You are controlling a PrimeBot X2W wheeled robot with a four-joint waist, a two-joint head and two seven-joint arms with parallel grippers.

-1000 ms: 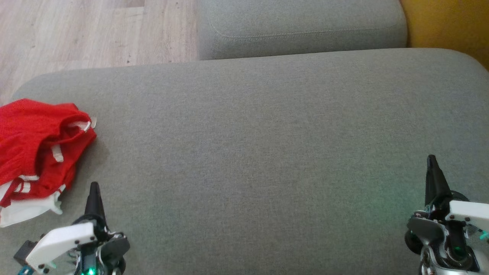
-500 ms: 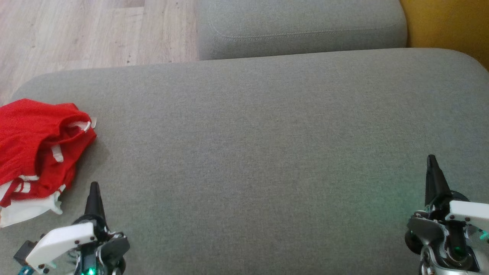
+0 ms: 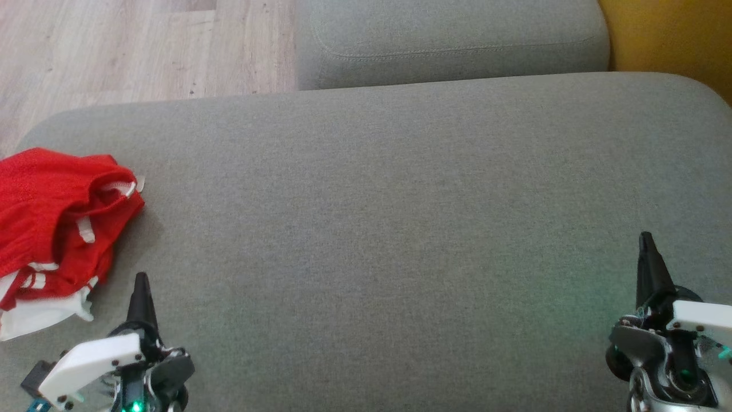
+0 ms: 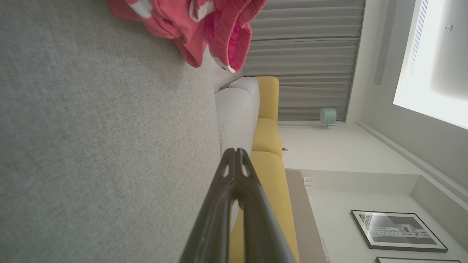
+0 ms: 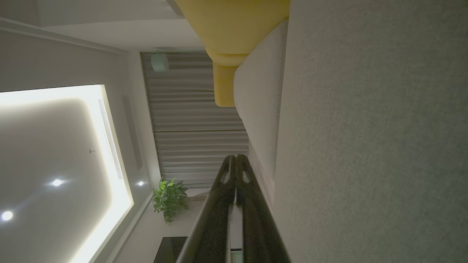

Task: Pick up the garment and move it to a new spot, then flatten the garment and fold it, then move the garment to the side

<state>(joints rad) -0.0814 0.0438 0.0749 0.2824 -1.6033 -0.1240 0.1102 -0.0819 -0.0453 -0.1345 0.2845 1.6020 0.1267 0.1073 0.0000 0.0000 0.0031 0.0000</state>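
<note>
Red garment [image 3: 57, 229]: we see a crumpled heap of red mesh with white trim, lying on the grey cushion [image 3: 400, 240] at its left end. The head view's left edge cuts it off.
Garment contact: neither gripper touches it.
Left gripper [image 3: 140, 280]: we find it at the lower left of the head view, its two dark fingers pressed together into one point with nothing between them. It sits near the garment's white hem, just to the right of it and apart from it.
Left wrist view: our fingers meet at the tips, and the garment lies ahead of them at the top of that view, off to the side.
Right gripper [image 3: 645, 240]: we find it at the lower right of the head view, fingers pressed together and empty. It is well apart from the garment, at the cushion's other end.
Right wrist view: our fingers meet tip to tip beside the cushion's surface. We cannot tell whether they touch it.
Second cushion [image 3: 452, 40]: the same grey cloth, with a stitched seam, just beyond the first one's far edge.
Floor [image 3: 114, 46]: pale wood planks at the upper left.
Yellow seat [image 3: 669, 34]: at the upper right corner.
Room: we make out a pleated curtain [image 4: 303, 54], a framed picture [image 4: 398, 230] and a plant [image 5: 169, 197].
</note>
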